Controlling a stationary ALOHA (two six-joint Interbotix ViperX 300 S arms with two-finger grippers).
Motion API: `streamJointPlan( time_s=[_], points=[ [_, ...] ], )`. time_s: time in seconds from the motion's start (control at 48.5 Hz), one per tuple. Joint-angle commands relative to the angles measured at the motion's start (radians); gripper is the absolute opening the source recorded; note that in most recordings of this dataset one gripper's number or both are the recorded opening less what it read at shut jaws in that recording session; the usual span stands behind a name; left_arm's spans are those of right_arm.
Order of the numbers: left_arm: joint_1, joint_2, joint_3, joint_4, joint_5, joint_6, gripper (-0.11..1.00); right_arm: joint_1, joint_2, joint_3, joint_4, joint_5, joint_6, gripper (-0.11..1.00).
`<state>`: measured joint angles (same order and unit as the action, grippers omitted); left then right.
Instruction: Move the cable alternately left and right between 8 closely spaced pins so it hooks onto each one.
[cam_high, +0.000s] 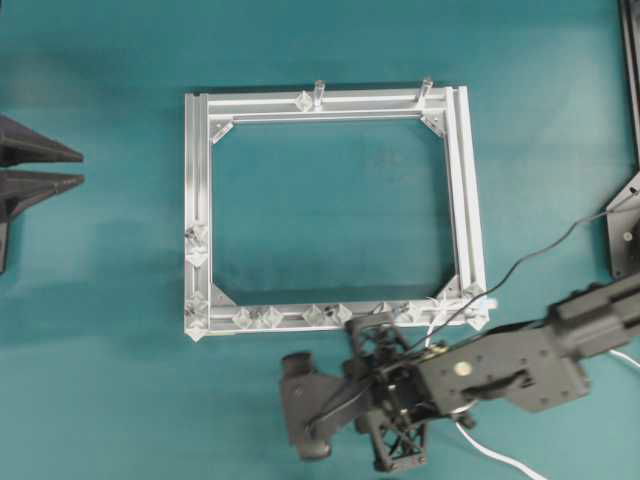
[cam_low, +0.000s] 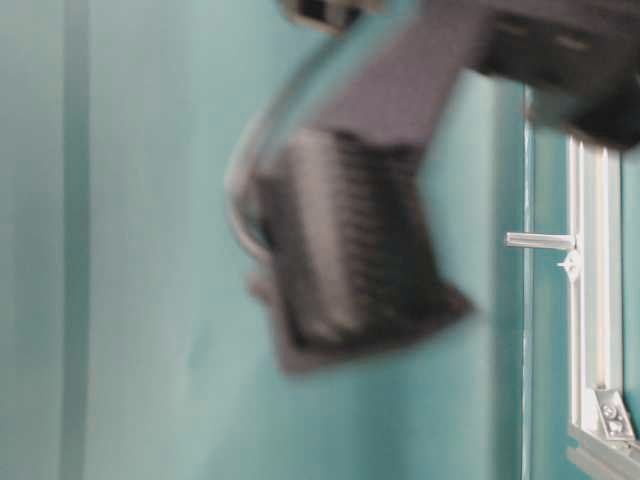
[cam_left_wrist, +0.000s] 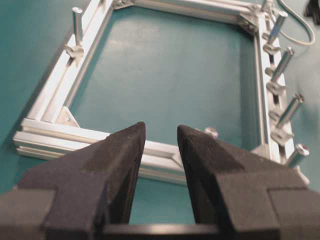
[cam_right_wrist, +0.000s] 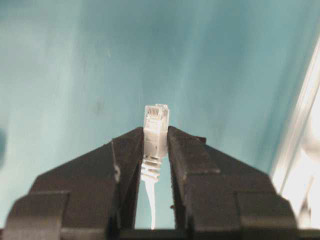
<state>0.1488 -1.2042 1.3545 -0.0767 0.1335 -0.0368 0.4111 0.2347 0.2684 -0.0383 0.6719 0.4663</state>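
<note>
The cable's clear plug (cam_right_wrist: 156, 120) stands upright between the fingertips of my right gripper (cam_right_wrist: 156, 131), which is shut on it. The white cable (cam_high: 495, 455) trails off behind the right arm to the lower right. From above, my right gripper (cam_high: 300, 405) hovers just in front of the frame's near rail, apart from the pins (cam_high: 256, 317). More pins (cam_left_wrist: 275, 85) line the right-hand rail in the left wrist view. My left gripper (cam_left_wrist: 161, 131) is open and empty, and it sits at the far left (cam_high: 70, 167), away from the frame.
A square aluminium frame (cam_high: 455, 200) lies mid-table, with two taller round posts (cam_high: 319, 92) on its far rail. The table-level view is mostly blocked by the blurred right gripper (cam_low: 350, 250). A dark robot wire (cam_high: 540, 250) crosses at the right.
</note>
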Motion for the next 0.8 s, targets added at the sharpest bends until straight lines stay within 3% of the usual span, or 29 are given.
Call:
streamJointPlan(
  time_s=[0.0, 0.206, 0.474, 0.783],
  points=[
    [-0.014, 0.006, -0.008, 0.003, -0.005, -0.006, 0.37, 0.006, -0.097, 0.038, -0.017, 0.017, 0.112, 0.18],
    [-0.021, 0.006, -0.003, 0.003, -0.006, -0.006, 0.37, 0.012, -0.221, 0.167, -0.089, 0.037, 0.4, 0.18],
    [-0.021, 0.002, 0.012, 0.003, -0.006, -0.006, 0.36, 0.031, -0.383, 0.293, -0.245, 0.147, 0.805, 0.18],
    [-0.021, 0.0, 0.026, 0.003, -0.006, -0.006, 0.36, 0.023, -0.425, 0.336, -0.337, 0.186, 1.143, 0.18]
  ],
)
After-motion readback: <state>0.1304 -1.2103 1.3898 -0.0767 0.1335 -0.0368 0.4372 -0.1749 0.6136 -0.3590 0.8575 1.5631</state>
